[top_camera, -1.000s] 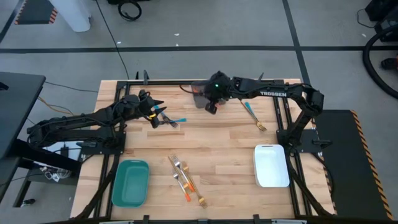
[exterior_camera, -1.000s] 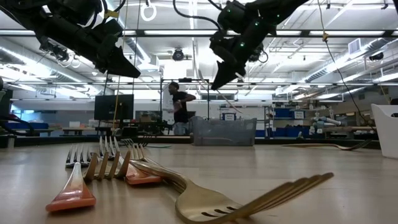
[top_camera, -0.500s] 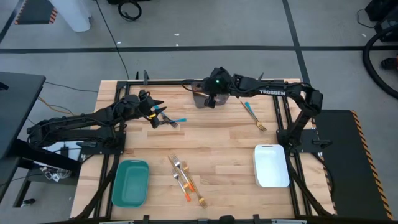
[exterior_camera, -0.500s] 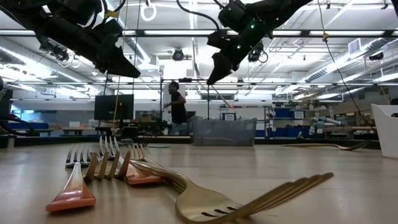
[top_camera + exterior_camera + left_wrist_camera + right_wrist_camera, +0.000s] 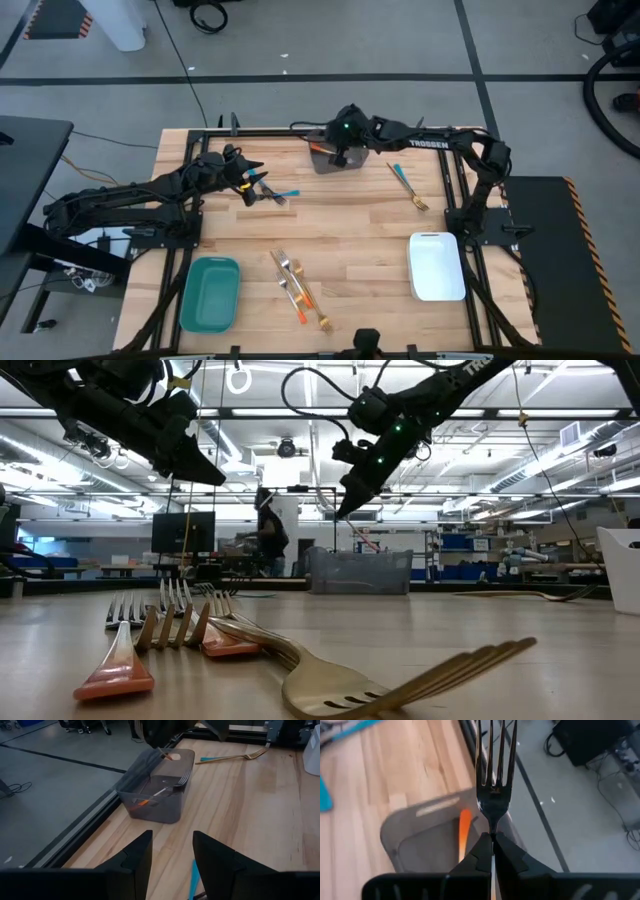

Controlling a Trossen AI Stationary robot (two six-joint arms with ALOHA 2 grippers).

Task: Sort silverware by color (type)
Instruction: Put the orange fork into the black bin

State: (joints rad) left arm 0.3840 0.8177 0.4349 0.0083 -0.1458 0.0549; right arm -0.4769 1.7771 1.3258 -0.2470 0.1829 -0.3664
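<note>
1. My right gripper (image 5: 492, 851) sits at upper centre of the overhead frame, fingers pinched on a silver-headed fork (image 5: 495, 775) above the grey bin (image 5: 335, 160).
2. That bin already holds an orange-handled fork (image 5: 159, 795).
3. My left gripper (image 5: 171, 855) hangs at mid-left, fingers spread, over a blue-handled piece (image 5: 283, 194).
4. More forks (image 5: 298, 288) lie lower centre, between the teal bin (image 5: 210, 294) and white bin (image 5: 437, 266); a blue-handled gold fork (image 5: 408, 186) lies upper right.
</note>
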